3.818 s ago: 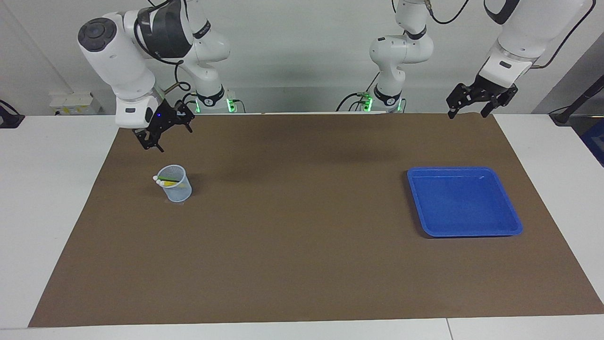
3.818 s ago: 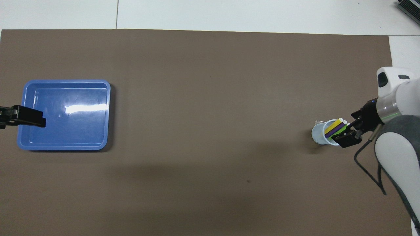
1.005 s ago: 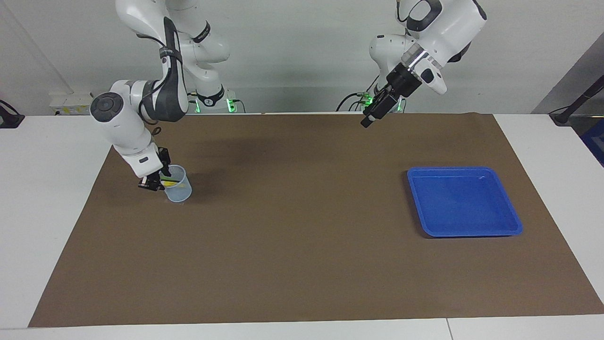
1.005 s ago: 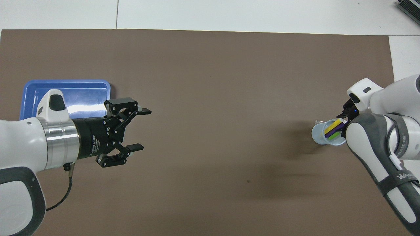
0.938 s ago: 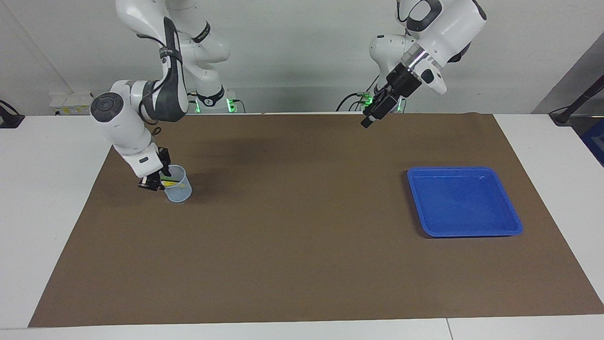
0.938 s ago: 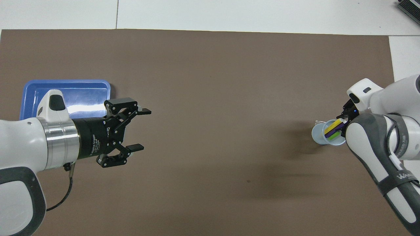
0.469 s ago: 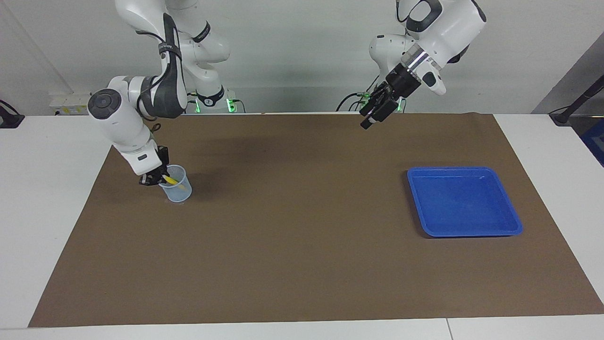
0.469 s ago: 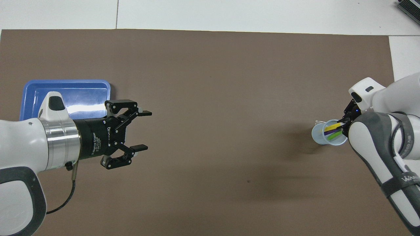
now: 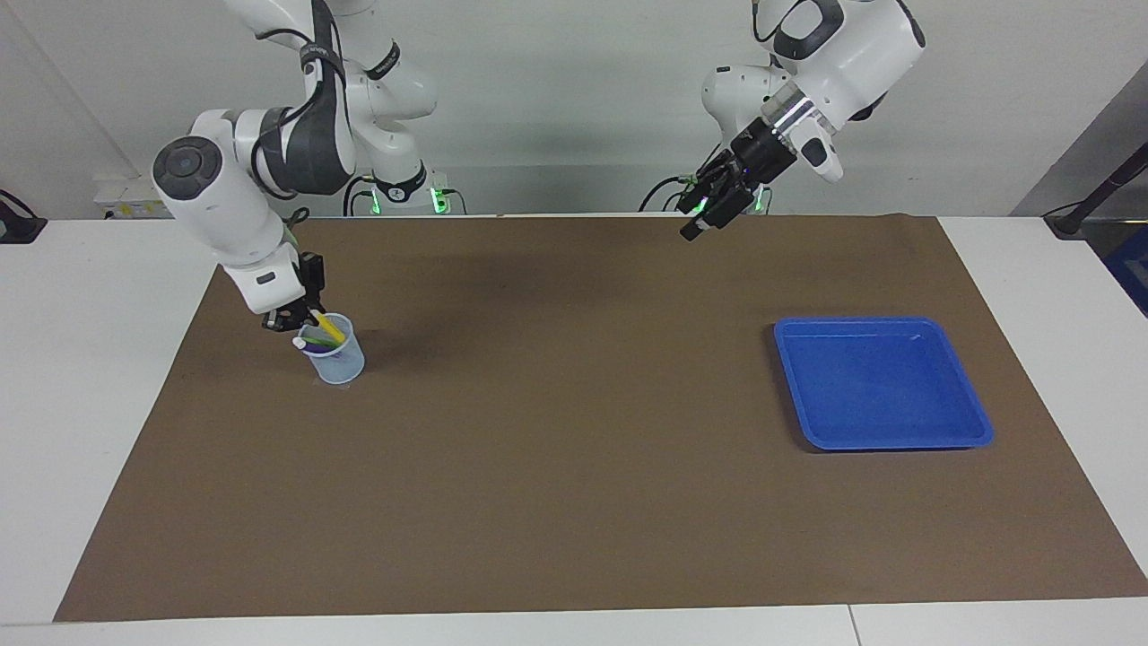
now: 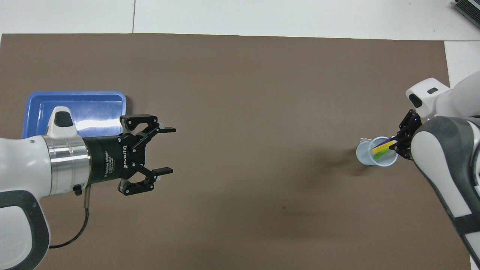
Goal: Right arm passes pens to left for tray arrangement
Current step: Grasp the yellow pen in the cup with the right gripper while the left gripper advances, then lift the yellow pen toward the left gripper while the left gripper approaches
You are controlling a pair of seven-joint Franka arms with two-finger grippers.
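Note:
My right gripper (image 9: pixel 307 317) is shut on the upper end of the yellow pen (image 9: pixel 330 330) and holds it tilted, its lower end still inside the pale-blue cup (image 9: pixel 339 359). The purple pen (image 9: pixel 314 344) and green pen (image 10: pixel 383 153) lean in the cup. In the overhead view my right gripper (image 10: pixel 396 144) is at the cup's rim with the yellow pen (image 10: pixel 380 147). My left gripper (image 9: pixel 695 229) is open and empty, up in the air over the mat beside the blue tray (image 9: pixel 883 386); it also shows in the overhead view (image 10: pixel 172 150). The tray (image 10: pixel 93 108) holds nothing.
A brown mat (image 9: pixel 574 467) covers most of the white table. The cup (image 10: pixel 369 157) stands toward the right arm's end, the tray toward the left arm's end. The left arm's forearm (image 10: pixel 30 168) covers part of the tray from above.
My right gripper has come down to the cup and closed on the yellow pen. The left gripper has moved a good way across and stays open.

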